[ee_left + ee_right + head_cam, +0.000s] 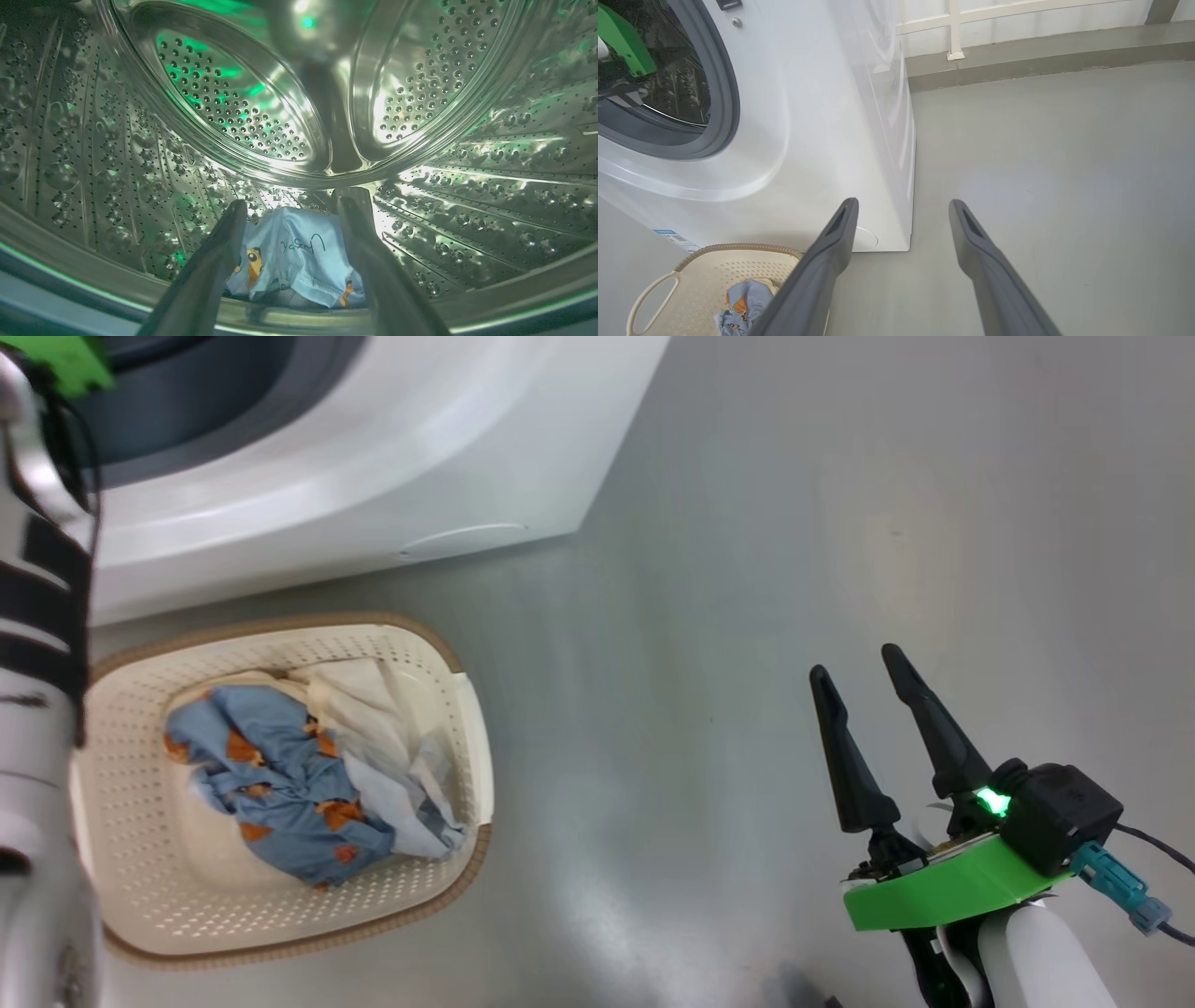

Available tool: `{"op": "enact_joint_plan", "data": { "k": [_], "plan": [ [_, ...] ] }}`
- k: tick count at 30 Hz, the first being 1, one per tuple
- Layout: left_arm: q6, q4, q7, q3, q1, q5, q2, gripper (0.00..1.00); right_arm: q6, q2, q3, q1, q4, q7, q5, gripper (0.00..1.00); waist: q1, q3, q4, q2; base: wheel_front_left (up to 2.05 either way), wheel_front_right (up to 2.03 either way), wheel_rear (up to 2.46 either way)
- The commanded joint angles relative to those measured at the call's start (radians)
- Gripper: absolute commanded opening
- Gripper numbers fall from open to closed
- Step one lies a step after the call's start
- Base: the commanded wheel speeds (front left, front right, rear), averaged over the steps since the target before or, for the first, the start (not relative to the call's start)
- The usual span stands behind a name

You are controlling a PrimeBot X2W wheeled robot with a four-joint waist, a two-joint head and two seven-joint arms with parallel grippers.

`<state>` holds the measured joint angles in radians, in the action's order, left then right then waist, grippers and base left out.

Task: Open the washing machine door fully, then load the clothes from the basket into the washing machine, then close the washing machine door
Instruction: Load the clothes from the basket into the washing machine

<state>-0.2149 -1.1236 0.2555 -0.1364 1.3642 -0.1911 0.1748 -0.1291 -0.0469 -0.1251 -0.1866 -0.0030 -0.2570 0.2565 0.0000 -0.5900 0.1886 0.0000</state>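
The floor (pixel 840 523) around me is smooth and grey, slightly glossy, with soft pale patches of light blurred across it. Where it ends, a low grey kerb (pixel 1041 51) runs along the foot of the wall. A white railing (pixel 955 28) stands on that kerb, its upright post ending in a small square foot. The wall (pixel 1064 32) behind is pale, whitish.

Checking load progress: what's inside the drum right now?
One light-blue printed garment lies on the drum floor near the front, between the open left claw's fingers. Anything under it is covered. More clothes sit in the basket.
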Motion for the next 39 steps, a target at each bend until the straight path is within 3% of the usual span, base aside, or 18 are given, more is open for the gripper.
{"op": "enact_joint_plan", "data": {
  "k": [1, 29, 39],
  "plan": [
    [0.005, 0.034, 0.006, 0.004, -0.020, -0.003, 0.034, 1.00, -0.002, -0.003, -0.017, 0.005, -0.018, -0.005, 0.001, 1.00, 0.0000, 0.018, -0.018, 0.0000, 0.00, 0.00, 0.00],
    [0.117, 0.470, 0.006, 0.030, -0.673, -0.056, -0.080, 1.00, -0.002, -0.004, 0.045, 0.101, -0.001, -0.005, -0.049, 1.00, 0.0000, 0.308, -0.113, 0.0000, 0.00, 0.00, 0.00],
    [0.115, 0.666, 0.006, 0.053, -0.908, -0.061, -0.101, 1.00, -0.002, -0.027, 0.060, 0.140, 0.000, -0.005, -0.045, 1.00, 0.0000, 0.372, -0.122, 0.0000, 0.00, 0.00, 0.00]
  ]
}}
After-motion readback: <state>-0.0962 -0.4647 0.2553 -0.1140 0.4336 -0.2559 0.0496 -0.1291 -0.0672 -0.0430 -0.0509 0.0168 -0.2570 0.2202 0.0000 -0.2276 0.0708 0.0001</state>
